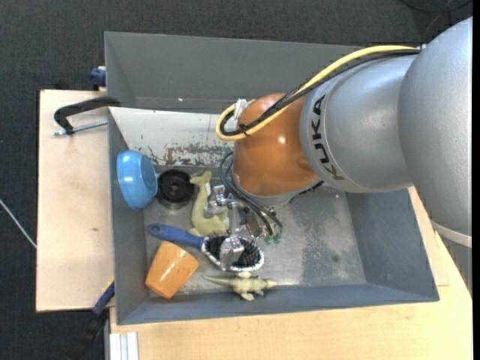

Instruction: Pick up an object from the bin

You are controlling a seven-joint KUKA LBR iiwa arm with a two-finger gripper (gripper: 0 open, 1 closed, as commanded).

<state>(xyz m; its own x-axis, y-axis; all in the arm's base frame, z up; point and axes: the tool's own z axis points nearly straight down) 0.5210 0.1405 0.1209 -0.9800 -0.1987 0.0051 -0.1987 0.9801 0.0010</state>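
Grey bin (337, 231), things gathered in its left half. Far left, blue bowl (135, 178) tipped on its side against the wall; just beside it a black round cap (176, 186). Below, orange cup (171, 270) lying on its side near the front left corner. Brush (196, 239) with blue handle runs from above the cup rightward to its black bristle head. Pale yellow figure (205, 205) just above the handle. Hand (234, 244) down directly on the bristle head, touching or nearly so; open or closed, cannot tell. Yellowish lizard toy (244, 283) just below, by the front wall. Orange cover (270, 148) and arm (375, 126) to the right.
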